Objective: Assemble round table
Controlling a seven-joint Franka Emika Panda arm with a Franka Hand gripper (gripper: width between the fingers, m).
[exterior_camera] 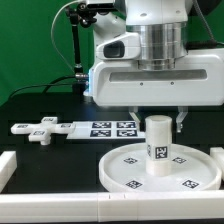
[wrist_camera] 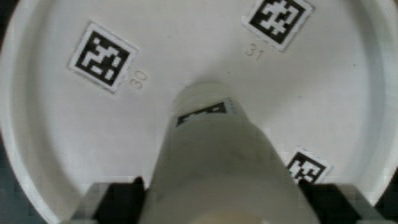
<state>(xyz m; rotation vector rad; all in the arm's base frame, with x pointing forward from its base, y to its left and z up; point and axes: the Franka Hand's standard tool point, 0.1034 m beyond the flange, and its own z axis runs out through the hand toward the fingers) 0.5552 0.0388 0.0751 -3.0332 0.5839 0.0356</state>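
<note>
White cylinder leg (exterior_camera: 158, 150) upright on the round disc (exterior_camera: 110, 171), its top held between the hand's (exterior_camera: 158, 125) closed jaws.

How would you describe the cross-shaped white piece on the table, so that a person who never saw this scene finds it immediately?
Find the large round disc with the upright leg standing on it. Behind it the marker board lies flat; the cross-shaped foot piece lies just off the board's end toward the exterior view's left. Only it has short arms sticking out sideways.

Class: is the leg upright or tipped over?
Upright: the leg stands on end at the middle of the disc.
</note>
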